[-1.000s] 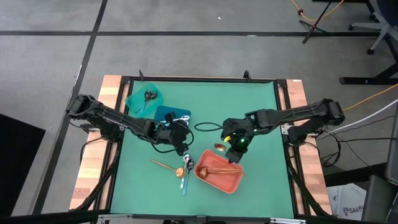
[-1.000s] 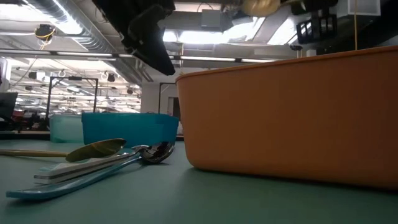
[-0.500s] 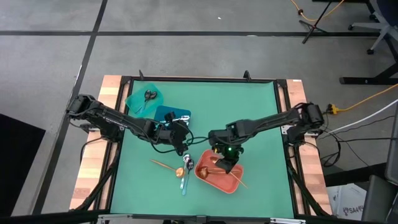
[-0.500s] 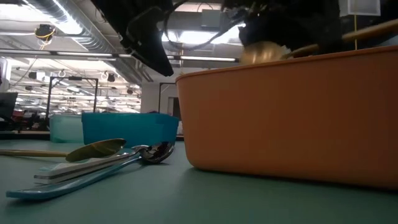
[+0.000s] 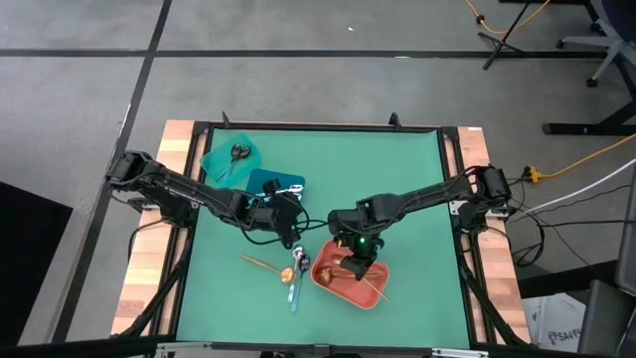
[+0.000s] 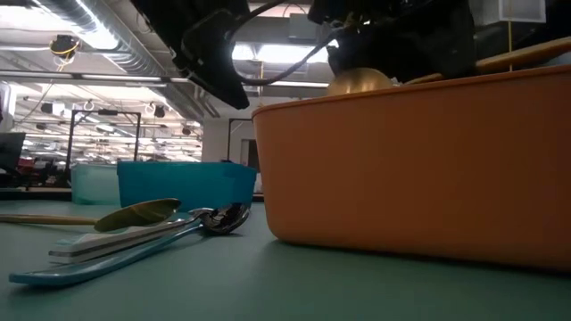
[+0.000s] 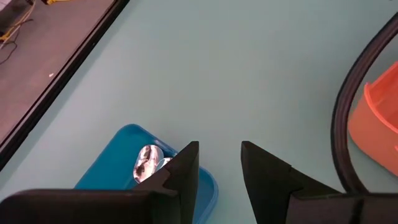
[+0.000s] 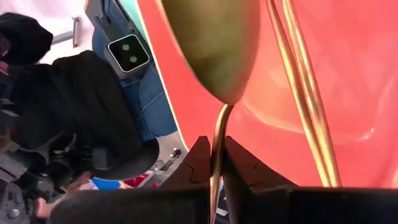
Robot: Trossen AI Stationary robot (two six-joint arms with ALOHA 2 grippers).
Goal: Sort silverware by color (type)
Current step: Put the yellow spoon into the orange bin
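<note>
The right gripper (image 5: 359, 261) hung over the coral bin (image 5: 372, 289) w/ its jaws clenched on the thin handle of a copper-gold spoon (image 8: 214, 46), bowl pointing down into the bin, apparently so the copper pieces end up together; at least 1 more copper-gold handle (image 5: 370, 286) already lay inside, exact count unclear. The left gripper (image 7: 216, 163) waited released near the table centre, just beside the blue bin (image 5: 270, 183), which held shiny silver pieces (image 7: 148, 163), no. unclear. The teal bin (image 5: 225, 159) near the far-left corner held 2 dark utensils (image 5: 238, 152). About 3–4 pieces (image 5: 293, 267) lay unsorted by the near edge.
</note>
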